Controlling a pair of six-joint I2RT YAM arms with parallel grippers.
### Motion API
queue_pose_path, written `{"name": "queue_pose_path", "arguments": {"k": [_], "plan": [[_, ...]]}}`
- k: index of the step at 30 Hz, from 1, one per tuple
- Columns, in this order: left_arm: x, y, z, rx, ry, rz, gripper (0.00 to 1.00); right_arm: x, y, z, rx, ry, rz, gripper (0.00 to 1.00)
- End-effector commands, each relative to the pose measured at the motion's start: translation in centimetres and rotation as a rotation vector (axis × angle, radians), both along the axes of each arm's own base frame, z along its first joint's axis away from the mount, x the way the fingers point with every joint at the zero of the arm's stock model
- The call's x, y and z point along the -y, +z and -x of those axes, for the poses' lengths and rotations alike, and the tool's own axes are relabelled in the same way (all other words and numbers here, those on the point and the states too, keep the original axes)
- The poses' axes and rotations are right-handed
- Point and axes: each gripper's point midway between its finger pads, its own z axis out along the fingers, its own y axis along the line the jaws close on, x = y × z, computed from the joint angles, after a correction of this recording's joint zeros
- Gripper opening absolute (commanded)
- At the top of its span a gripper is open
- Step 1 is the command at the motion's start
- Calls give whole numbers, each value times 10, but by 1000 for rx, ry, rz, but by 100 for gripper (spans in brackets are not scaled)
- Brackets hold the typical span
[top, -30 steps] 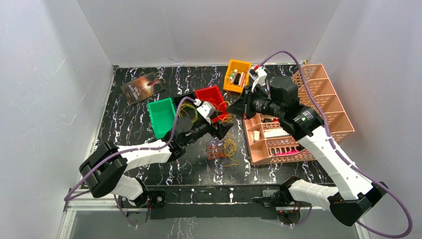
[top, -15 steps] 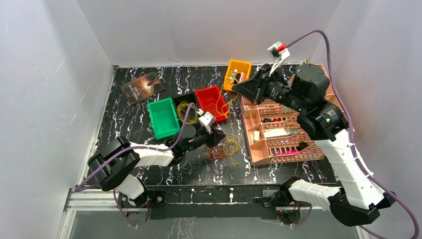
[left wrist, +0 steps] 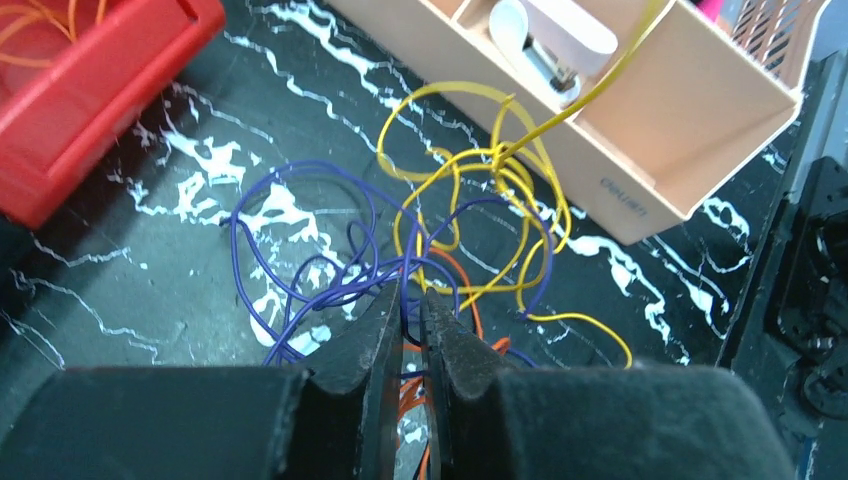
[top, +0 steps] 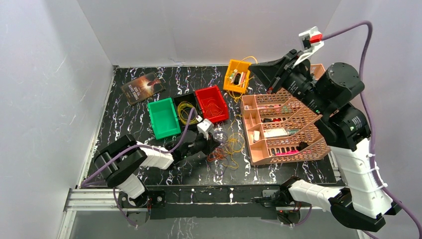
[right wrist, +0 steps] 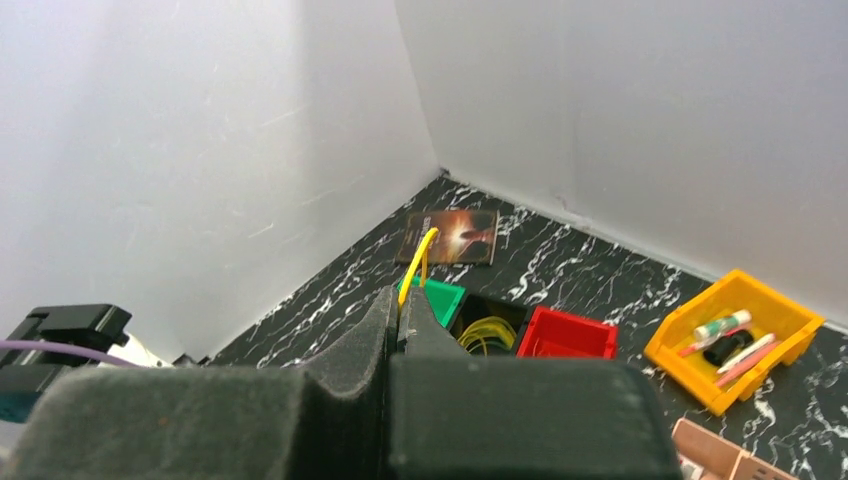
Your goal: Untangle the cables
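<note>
Step in hand, as judged: drawing one yellow strand (left wrist: 580, 85) out of the tangle of thin looped yellow, purple and orange wires (top: 225, 149). Tangle found on the black marbled worktop (top: 130, 115), just beside the peach plastic compartment basket (top: 278, 158), on its left-arm side near the front corner. Pinning the tangle low with the left gripper (left wrist: 412, 297), with jaws nearly pressed together on purple and orange loops and only a sliver of gap showing. Hoisting with the right gripper (top: 253, 65) high above the basket's far corner, with jaws pressed tight on the yellow strand, seen poking up between them in the right wrist view. From the left wrist view, looks slack: curving from a bunch of yellow loops up across the basket's wall. To do it well: pull slow and steady, up and away from the basket; hold the low pinch on non-yellow loops only; watch the yellow bunch beside the basket wall. Ease off if the whole tangle lifts or purple loops cinch round the yellow. Likely risk: snagging on the basket rim. Purple and orange not yet separated.
</note>
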Motion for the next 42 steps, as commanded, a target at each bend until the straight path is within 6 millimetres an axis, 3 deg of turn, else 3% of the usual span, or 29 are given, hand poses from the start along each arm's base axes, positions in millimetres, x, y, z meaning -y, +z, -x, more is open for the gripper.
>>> {"name": "queue_pose_path", "arguments": {"k": [1, 13, 17, 19, 25, 34, 38, 42], "plan": [[0, -3, 7, -20, -18, 22, 11, 18, 52, 8, 161, -57, -70, 0], [-5, -36, 22, -107, -36, -18, 10, 30, 101, 15, 310, -96, -168, 0], [-7, -36, 22, -106, -24, -9, 12, 30, 108, 16, 331, -95, -186, 0], [-9, -24, 20, -77, -11, 10, 19, 28, 105, 14, 321, -89, -179, 0], [-21, 25, 8, 72, 48, 64, 53, 25, 93, 10, 297, -91, -164, 0], [-25, 87, 7, 225, 34, 119, 73, 22, 87, 8, 277, -79, -151, 0], [-9, 106, 6, 262, -25, 148, 75, 19, 81, 7, 256, -70, -152, 0], [11, 108, -1, 272, -67, 158, 75, 20, 79, 9, 246, -68, -163, 0]]}}
